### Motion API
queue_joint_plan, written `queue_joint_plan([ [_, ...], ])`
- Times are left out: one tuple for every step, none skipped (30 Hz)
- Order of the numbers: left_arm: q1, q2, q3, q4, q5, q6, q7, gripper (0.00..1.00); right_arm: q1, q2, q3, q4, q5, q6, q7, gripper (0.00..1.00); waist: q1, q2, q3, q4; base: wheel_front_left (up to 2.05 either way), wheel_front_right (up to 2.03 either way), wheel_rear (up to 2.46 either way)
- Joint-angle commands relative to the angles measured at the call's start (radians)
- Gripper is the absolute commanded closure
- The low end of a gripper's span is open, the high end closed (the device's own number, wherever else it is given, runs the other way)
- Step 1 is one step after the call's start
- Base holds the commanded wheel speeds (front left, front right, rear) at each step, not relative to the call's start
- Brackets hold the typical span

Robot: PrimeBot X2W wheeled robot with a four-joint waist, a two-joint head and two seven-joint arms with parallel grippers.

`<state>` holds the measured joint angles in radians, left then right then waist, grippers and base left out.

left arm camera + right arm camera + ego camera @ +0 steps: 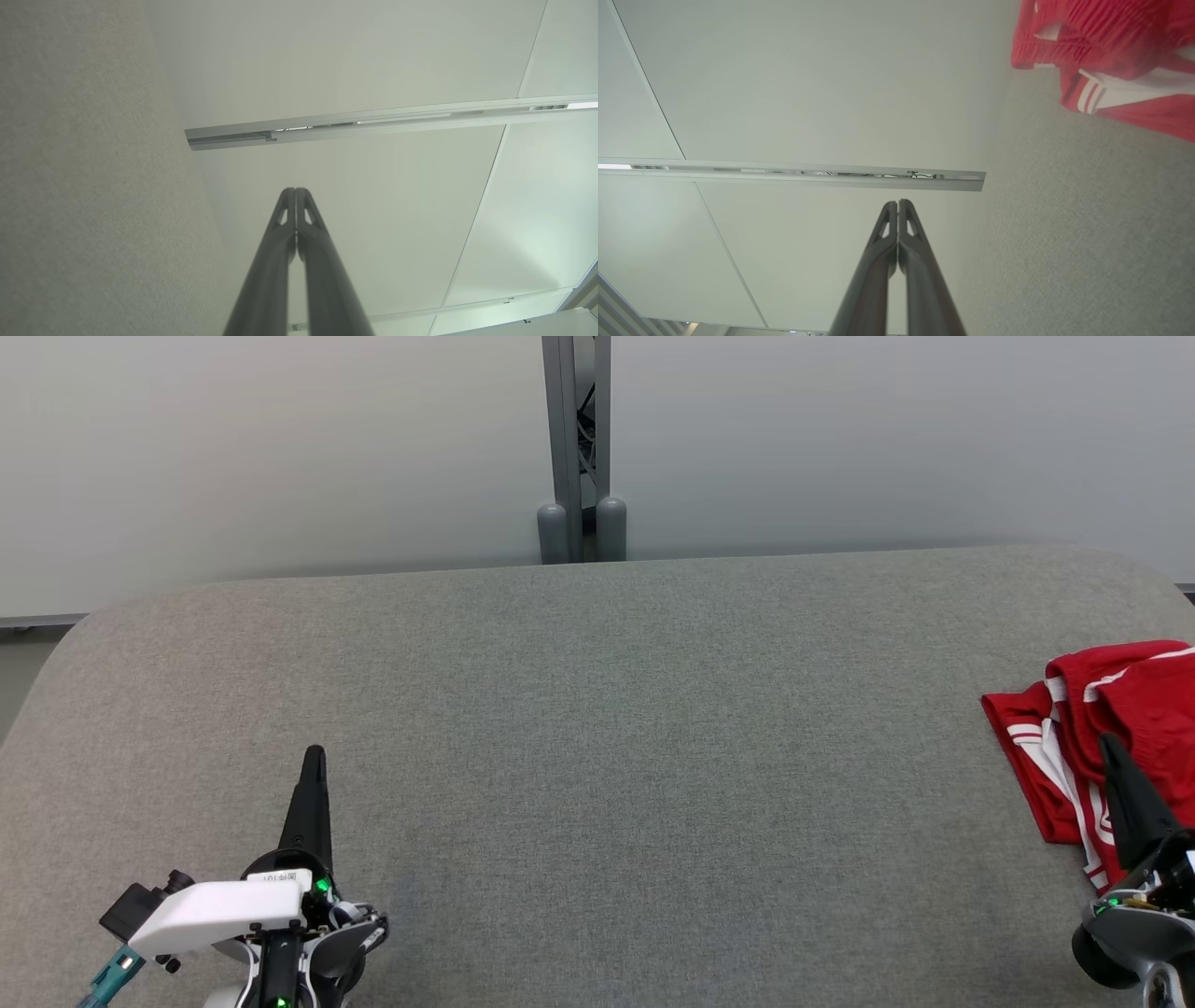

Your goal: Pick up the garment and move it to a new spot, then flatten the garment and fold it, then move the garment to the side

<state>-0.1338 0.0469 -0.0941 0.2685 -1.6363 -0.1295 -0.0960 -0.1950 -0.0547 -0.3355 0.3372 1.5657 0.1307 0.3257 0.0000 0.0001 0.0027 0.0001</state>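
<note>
The garment [1092, 728] is red with white stripes and lies crumpled at the far right of the grey padded table [597, 709], partly cut off by the picture's edge. In the right wrist view the garment [1111, 56] fills the upper right corner. My right gripper [1109, 742] is shut and empty, its dark fingers rising in front of the garment's near part; whether it touches the cloth I cannot tell. My left gripper [315, 752] is shut and empty at the lower left, far from the garment. Both wrist views show pressed-together fingertips: the left gripper [295, 190] and the right gripper [898, 202].
A grey metal post [577, 448] with two rounded feet stands behind the table's far edge, in front of a pale wall [280, 448]. The table's corners are rounded. A pale rail [373, 121] crosses the wall panels.
</note>
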Motion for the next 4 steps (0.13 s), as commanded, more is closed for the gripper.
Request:
queue_joint_plan([
  [-0.019,0.006,0.002,0.000,-0.004,-0.003,0.003,1.00,-0.006,-0.003,-0.002,0.000,-0.001,0.000,0.003,1.00,0.0000,-0.0001,0.000,0.000,0.00,0.00,0.00],
  [-0.019,0.006,0.002,0.000,-0.004,-0.003,0.003,1.00,-0.006,-0.003,-0.002,0.000,-0.001,0.000,0.003,1.00,0.0000,-0.0001,0.000,0.000,0.00,0.00,0.00],
  [-0.019,0.006,0.002,0.000,-0.004,-0.003,0.003,1.00,-0.006,-0.003,-0.002,0.000,-0.001,0.000,0.003,1.00,0.0000,-0.0001,0.000,0.000,0.00,0.00,0.00],
  [-0.019,0.006,0.002,0.000,-0.004,-0.003,0.003,1.00,-0.006,-0.003,-0.002,0.000,-0.002,0.000,0.003,1.00,0.0000,-0.0001,0.000,0.000,0.00,0.00,0.00],
])
